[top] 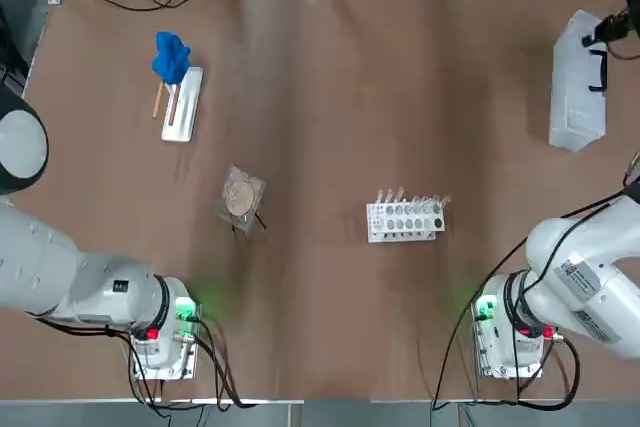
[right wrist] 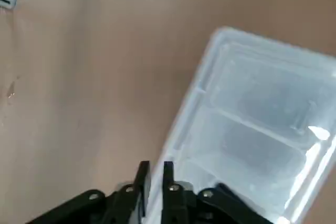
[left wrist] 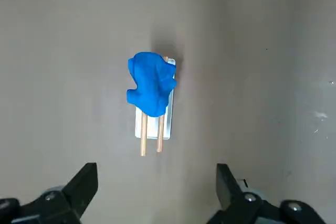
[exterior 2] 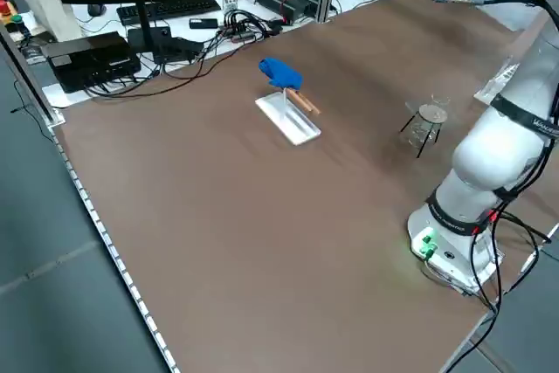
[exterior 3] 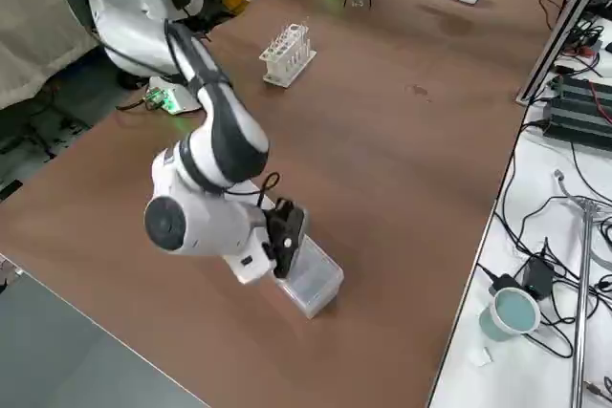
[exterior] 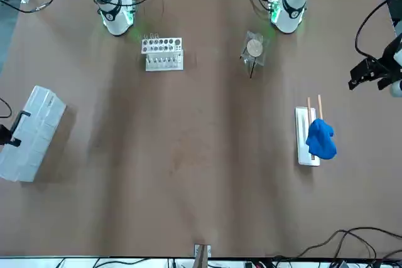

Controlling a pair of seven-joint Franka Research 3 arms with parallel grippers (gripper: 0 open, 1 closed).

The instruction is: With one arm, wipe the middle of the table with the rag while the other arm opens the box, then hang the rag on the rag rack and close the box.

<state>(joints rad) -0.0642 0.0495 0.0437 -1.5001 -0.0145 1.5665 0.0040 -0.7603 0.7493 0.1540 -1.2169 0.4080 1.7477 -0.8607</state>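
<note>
I see the rag (left wrist: 150,88) draped over the far end of the rag rack (left wrist: 154,124), well out ahead of my left gripper (left wrist: 155,190), whose fingers (left wrist: 84,182) stand wide apart with nothing between them and only bare table (left wrist: 262,77) under them. In the top view the rag (top: 170,57) and rack (top: 183,104) sit in the far left part of the table (top: 330,127), while the box (top: 577,82) lies at the far right edge. The right wrist view gives me what the overhead cannot: the right gripper (right wrist: 153,179) has its fingers (right wrist: 142,177) nearly together, a thin gap left, right at the near edge of the translucent box (right wrist: 252,129), though I cannot tell whether they touch it or pinch anything. The right side view shows that gripper (exterior 3: 285,236) down against the box (exterior 3: 313,279), which rests closed on the table. Between the arms' bases stand a white test-tube rack (top: 404,219) and a small clear flask (top: 240,197), both well apart from either gripper.
</note>
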